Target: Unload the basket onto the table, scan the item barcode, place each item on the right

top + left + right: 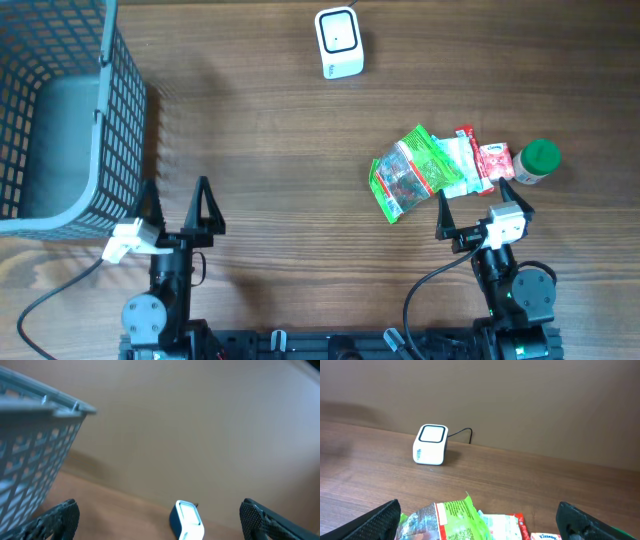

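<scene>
Green packets (410,172) lay near right gripper (478,197) | left gripper (177,188) and right: jaws were spread wide, holding nothing

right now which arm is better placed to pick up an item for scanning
Right. The right fingers stand open right at the snack packets, with the scanner ahead of them. The left fingers are open beside the basket, far from any item.

- Dark brown wood-grain table (260,130), grain running left to right, matte finish.
- Plain tan wall (520,395) rising straight from table's far edge.
- Soft even light; faint smudge of shadow on wall, far left.
</scene>
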Robot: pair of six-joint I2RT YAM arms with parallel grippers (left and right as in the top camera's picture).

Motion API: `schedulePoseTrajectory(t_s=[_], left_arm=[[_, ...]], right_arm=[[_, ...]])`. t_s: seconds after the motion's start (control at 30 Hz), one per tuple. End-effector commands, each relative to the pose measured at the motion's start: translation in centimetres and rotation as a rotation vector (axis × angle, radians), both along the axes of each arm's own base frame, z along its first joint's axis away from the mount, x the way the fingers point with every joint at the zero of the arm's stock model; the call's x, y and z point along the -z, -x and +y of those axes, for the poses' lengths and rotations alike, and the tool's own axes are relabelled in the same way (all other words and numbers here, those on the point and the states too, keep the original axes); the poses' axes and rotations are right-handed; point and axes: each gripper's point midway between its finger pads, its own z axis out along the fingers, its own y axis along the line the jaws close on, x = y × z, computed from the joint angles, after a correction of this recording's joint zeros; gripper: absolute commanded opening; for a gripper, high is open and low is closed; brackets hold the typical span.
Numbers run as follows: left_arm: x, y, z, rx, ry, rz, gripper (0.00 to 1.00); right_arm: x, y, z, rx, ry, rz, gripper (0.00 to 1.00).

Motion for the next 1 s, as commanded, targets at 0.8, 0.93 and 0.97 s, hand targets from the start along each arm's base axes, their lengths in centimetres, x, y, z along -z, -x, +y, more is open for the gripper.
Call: schedulePoseTrajectory(t_s=[0.8, 0.93, 0.97], left_arm=[[8.0, -0.7, -0.3, -0.021, -0.457, 0.298, 1.00], [8.0, -0.7, -0.3, -0.021, -0.457, 0.298, 1.00], [8.0, -0.7, -0.3, -0.021, -0.457, 0.297, 1.00]], right_arm=[[-0.2, 0.1, 0.4, -0.021, 0.008, -0.010, 1.00], [-0.2, 0.1, 0.4, -0.021, 0.008, -0.010, 1.00], [-0.2, 0.1, 0.4, -0.021, 0.008, -0.010, 1.00]])
